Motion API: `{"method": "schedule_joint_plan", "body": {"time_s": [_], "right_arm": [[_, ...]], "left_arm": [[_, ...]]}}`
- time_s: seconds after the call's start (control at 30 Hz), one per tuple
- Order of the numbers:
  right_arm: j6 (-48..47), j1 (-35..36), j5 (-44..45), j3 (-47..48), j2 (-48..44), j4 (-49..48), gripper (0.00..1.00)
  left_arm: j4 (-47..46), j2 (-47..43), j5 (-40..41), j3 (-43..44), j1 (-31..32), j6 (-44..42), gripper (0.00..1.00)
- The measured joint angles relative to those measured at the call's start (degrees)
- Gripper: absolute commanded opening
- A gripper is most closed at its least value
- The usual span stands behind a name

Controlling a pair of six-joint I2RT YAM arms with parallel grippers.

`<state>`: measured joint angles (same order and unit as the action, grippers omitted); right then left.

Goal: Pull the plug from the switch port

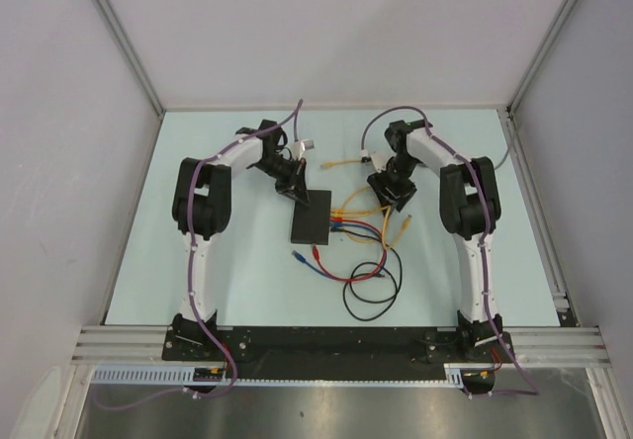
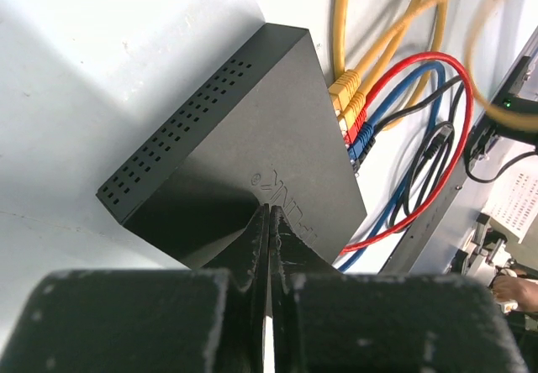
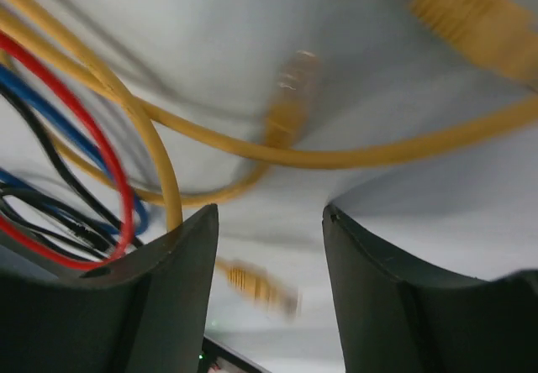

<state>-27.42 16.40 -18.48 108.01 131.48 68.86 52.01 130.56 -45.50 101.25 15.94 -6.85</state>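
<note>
The flat black switch [image 1: 310,219] lies mid-table; it also shows in the left wrist view [image 2: 244,138]. Two yellow plugs [image 2: 346,94], a red plug [image 2: 357,126] and a blue plug [image 2: 362,143] sit in its port row on the right edge. My left gripper [image 1: 295,190] is shut and empty, its tips [image 2: 269,212] resting on the switch's top at the far end. My right gripper [image 1: 398,196] is open and empty, right of the switch, above yellow cables [image 3: 252,150]. Between its fingers [image 3: 269,212] a loose yellow plug [image 3: 256,285] shows, blurred.
Loose cable ends lie around: a yellow plug [image 1: 328,165] at the back, another yellow one [image 1: 406,226] to the right, red [image 1: 315,251] and blue [image 1: 297,257] ends in front of the switch. A black cable loop [image 1: 371,291] lies nearer the bases.
</note>
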Motion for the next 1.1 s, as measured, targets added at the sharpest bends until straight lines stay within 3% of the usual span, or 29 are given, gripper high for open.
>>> {"method": "schedule_joint_plan", "body": {"time_s": [0.17, 0.33, 0.57, 0.6, 0.8, 1.1], "right_arm": [[2.4, 3.8, -1.7, -2.7, -1.3, -0.8, 0.53], [4.2, 5.5, 0.3, -2.9, -1.3, -2.5, 0.42], [6.4, 6.5, 8.0, -6.6, -3.5, -6.7, 0.21], [6.5, 6.6, 9.0, -7.1, -3.8, -7.1, 0.13], [6.4, 5.4, 15.1, -9.2, -5.2, -8.7, 0.00], [3.1, -4.3, 26.9, -7.4, -4.9, -9.6, 0.00]], "left_arm": [[-0.2, -0.3, -0.2, -0.6, 0.0, -0.2, 0.01], [-0.3, -1.1, -0.2, -2.0, 0.0, -0.2, 0.01], [-0.2, -1.2, -0.2, -2.3, -0.1, -0.2, 0.01], [-0.2, -1.2, -0.2, -2.3, -0.1, -0.2, 0.02], [-0.2, -1.2, -0.2, -2.3, -0.1, -0.2, 0.02], [0.1, -1.2, 0.1, -1.8, 0.0, -0.2, 0.02]]}}
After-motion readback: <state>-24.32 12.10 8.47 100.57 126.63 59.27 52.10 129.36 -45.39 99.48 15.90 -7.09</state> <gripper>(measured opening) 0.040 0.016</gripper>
